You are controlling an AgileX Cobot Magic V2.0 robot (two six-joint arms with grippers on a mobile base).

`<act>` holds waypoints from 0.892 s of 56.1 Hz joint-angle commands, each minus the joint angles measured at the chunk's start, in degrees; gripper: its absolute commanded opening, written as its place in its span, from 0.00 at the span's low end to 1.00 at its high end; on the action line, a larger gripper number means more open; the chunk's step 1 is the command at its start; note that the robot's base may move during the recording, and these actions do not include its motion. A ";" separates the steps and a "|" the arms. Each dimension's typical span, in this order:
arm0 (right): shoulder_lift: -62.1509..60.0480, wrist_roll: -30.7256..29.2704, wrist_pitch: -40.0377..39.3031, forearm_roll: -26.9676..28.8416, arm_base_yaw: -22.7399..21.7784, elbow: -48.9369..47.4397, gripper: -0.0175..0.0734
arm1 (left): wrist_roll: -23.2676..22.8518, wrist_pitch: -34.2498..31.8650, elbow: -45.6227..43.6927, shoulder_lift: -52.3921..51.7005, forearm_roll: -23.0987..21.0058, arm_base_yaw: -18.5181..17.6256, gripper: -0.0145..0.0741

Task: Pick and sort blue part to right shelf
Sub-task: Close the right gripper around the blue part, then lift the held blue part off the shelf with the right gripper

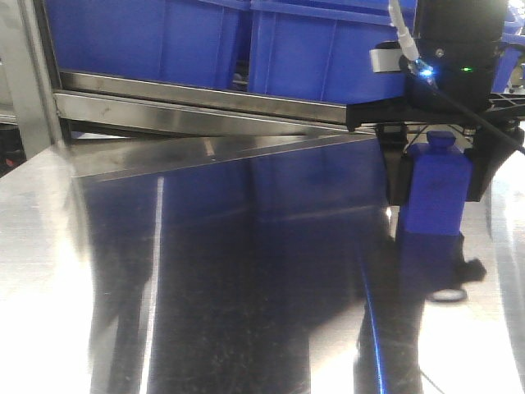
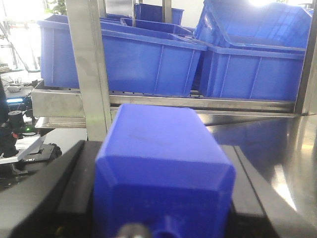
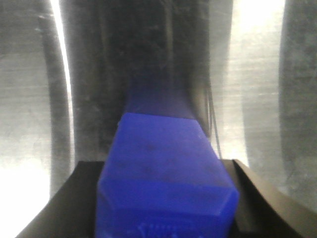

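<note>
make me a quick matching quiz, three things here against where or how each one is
Things:
1. blue tubs
2. table
3. blue part

States:
a. gripped upright, knob on top, in the right tool
b. shiny steel, mirroring the blue above it
c. side by side on the shelf, behind the table

Pairs: 1-c, 2-b, 3-a

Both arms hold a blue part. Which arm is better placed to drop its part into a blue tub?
Probably the left. The left tool holds its blue part level, facing the blue tubs. The right tool holds a second blue part upright, low at the steel table, so it must lift first.
</note>
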 commanded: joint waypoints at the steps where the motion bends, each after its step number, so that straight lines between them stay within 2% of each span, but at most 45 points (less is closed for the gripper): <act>1: -3.43 -2.48 -1.28 -1.79 1.70 -1.31 0.33 | -0.06 -4.00 -1.43 0.91 0.45 -0.50 0.54; 10: -7.88 -2.50 -5.60 -6.82 6.62 5.22 0.33 | -0.06 -1.74 -1.43 0.91 0.45 -0.50 0.54; 14: -11.32 -2.50 -8.69 -7.10 7.88 9.20 0.33 | -0.06 -0.19 -1.43 0.91 0.45 -0.50 0.54; 23: -22.09 -2.50 -15.19 -7.66 8.07 17.99 0.33 | -0.06 3.02 -1.43 0.66 0.33 -0.50 0.54; 32: -35.82 -2.50 -20.92 -11.64 8.07 27.65 0.33 | -0.06 3.87 -1.43 -1.61 -0.03 -0.50 0.54; 50: -66.78 -2.50 -26.44 -17.18 8.07 44.20 0.33 | -0.06 5.97 -1.43 -2.52 0.15 -0.50 0.54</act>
